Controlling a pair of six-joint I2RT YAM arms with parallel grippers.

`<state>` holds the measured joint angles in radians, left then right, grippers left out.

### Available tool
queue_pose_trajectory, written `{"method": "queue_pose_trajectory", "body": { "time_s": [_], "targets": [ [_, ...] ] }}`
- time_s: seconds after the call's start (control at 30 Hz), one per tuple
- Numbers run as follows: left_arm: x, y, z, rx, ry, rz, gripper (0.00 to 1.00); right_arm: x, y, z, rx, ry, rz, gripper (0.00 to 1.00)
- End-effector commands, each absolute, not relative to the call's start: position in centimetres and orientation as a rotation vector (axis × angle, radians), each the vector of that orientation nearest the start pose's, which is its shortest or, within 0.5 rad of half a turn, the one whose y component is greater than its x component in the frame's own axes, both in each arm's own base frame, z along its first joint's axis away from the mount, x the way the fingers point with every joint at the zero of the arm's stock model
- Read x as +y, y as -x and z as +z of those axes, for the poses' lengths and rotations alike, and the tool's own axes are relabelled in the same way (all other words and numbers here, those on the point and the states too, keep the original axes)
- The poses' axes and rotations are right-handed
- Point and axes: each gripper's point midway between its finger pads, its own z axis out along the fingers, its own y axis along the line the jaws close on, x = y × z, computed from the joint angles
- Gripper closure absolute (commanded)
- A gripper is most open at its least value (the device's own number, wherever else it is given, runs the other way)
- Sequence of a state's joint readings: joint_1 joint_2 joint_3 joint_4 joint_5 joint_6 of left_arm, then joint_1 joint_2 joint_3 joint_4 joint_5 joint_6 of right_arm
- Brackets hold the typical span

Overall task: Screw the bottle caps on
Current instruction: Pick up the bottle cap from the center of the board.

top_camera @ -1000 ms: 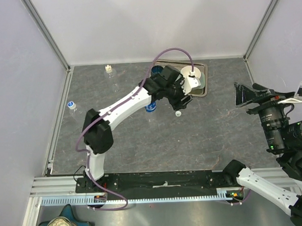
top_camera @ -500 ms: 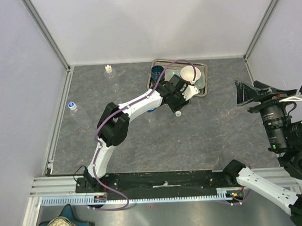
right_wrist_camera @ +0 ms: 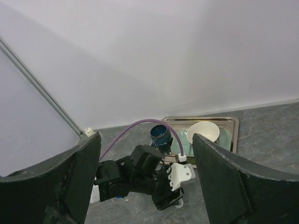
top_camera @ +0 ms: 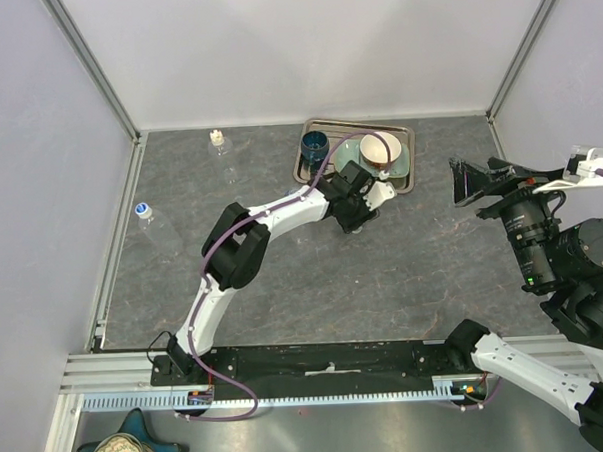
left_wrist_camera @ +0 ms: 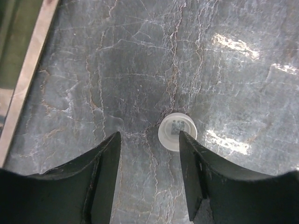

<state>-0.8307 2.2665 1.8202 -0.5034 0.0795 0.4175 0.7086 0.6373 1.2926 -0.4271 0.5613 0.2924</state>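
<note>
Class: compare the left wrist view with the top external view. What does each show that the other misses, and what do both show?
Only left wrist: a white bottle cap beside one finger. Only top external: a blue-capped bottle, a cream-capped bottle, the dark blue cup, the bowl. Both: the open left gripper, the tray, the grey marbled table.

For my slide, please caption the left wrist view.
Open left pincer above a white bottle cap on the marbled table.
</note>
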Motion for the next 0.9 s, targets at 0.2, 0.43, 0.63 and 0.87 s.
{"method": "queue_pose_trajectory", "body": {
  "time_s": [0.2,0.43,0.63,0.87],
  "targets": [
    [-41.0,-39.0,3.0,1.997,-1.498,-0.267,0.39,7.0,-20.4,48.9,1.362,-0.185,0.492,0.14],
    [-40.9,-37.9,1.4,2.022,-1.526,-0.312,0.71,7.0,-20.4,48.7,1.366,-0.178,0.486,0.14],
    [-41.0,-36.6,2.6,2.032,-1.521,-0.387,0.98,7.4,-20.5,48.6,1.375,-0.163,0.488,0.16],
    [-42.7,-33.2,16.8,1.896,-1.399,-0.681,0.98,9.0,-20.3,49.6,1.360,-0.037,0.506,0.14]
  ]
}}
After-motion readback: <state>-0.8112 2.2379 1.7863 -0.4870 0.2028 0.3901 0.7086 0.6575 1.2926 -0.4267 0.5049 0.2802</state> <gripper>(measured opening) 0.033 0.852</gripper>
